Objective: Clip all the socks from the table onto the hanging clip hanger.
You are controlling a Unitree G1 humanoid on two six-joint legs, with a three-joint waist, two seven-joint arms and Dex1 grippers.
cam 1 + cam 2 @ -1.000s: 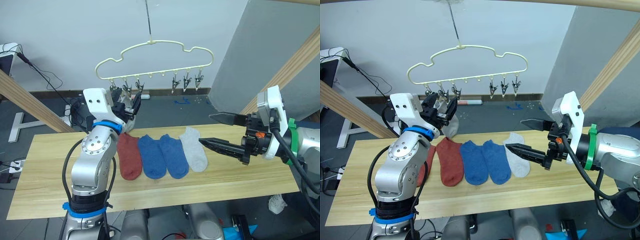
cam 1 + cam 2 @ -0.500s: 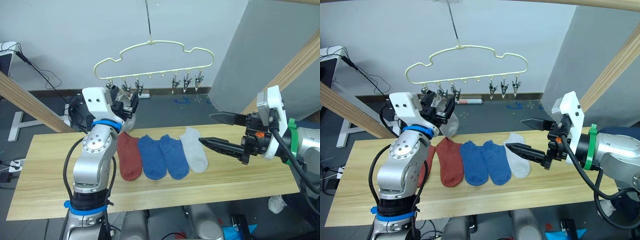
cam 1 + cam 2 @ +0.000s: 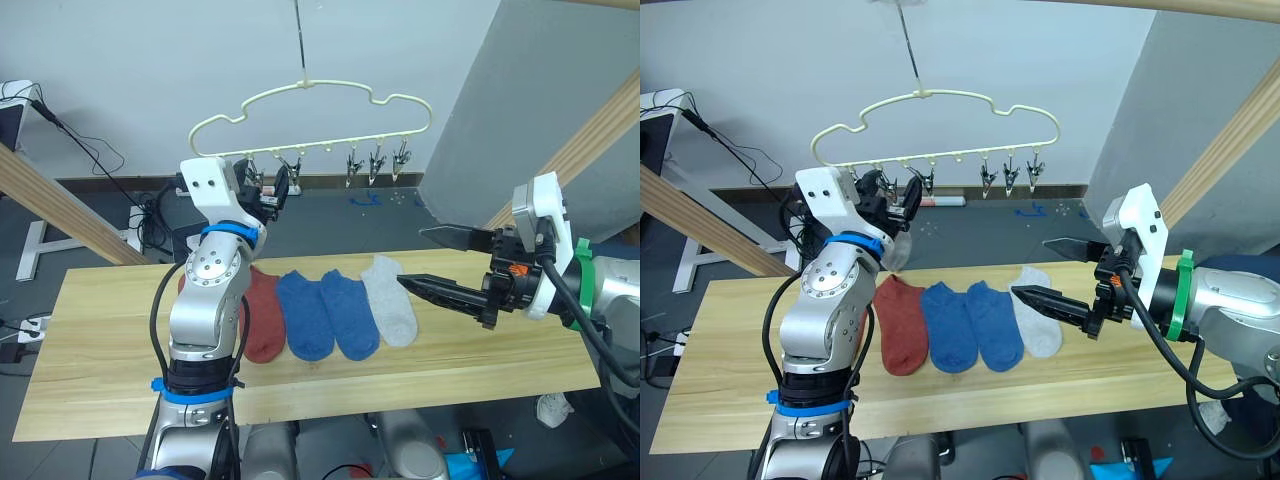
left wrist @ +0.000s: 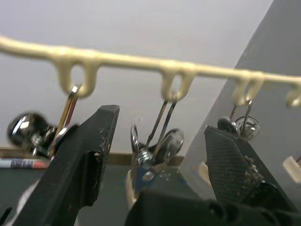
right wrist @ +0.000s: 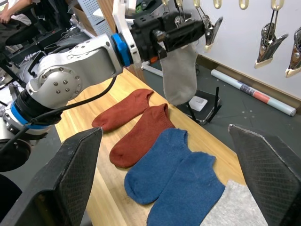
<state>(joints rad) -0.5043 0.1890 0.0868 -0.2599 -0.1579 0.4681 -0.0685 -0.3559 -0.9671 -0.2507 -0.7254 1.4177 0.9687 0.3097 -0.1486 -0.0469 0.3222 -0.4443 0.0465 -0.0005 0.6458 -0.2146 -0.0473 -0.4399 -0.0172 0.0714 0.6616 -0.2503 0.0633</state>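
Holding the left claw point(image 3: 898, 192) up at about 11 o'clock, against the row of small metal clips point(image 3: 377, 163) under the cream plastic hanger point(image 3: 310, 87). Keeping its two black fingers point(image 4: 89, 155) spread apart in the left wrist view, with one metal clip point(image 4: 155, 146) dangling between them and nothing pinched.

Hanging just below that claw: a light grey fabric ankle sock point(image 5: 179, 75), long axis vertical, rounded end pointing down at 6 o'clock. Hiding the sock's upper edge behind the claw, so not telling whether a clip is gripping it.

Lying side by side on the wide light wooden counter point(image 3: 90, 340), around its centre: a rust-red fabric ankle sock point(image 3: 898, 325), a blue fabric ankle sock point(image 3: 947, 325), a second blue sock point(image 3: 995, 322) and a second light grey sock point(image 3: 1038, 318), each touching the next. Running their long axes roughly from 12 to 6 o'clock, rounded ends toward the near edge. Tucking a second rust-red sock point(image 5: 120, 110) at the 9 o'clock end of the row, partly behind the left arm.

Hovering the right claw point(image 3: 410, 257) at 3 o'clock, fingers parted and empty, tips pointing toward 9 o'clock, just beside the grey sock on the counter.
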